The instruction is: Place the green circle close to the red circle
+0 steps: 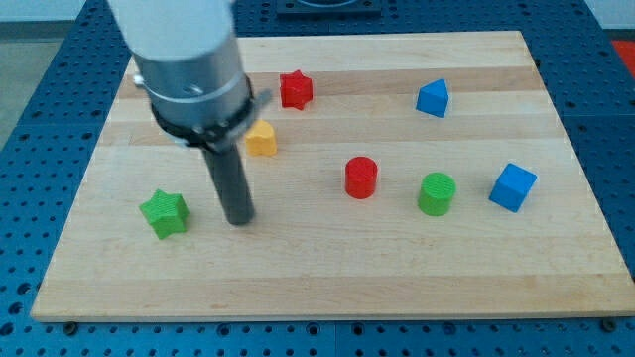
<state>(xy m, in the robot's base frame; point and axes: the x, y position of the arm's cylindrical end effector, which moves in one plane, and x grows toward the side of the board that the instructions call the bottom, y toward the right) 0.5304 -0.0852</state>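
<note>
Jaws none fitted: my tip [239, 220] rests on the tabletop [327, 268] just right of the green star [164, 213], well apart from the green circle [437, 193], which stands near the red circle [361, 178], on its right.

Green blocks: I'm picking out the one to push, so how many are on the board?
2. The green circle sits right of centre, between the red circle and a blue cube. The green star lies at the view's left, beside my tip. The arm could hide others.
</note>
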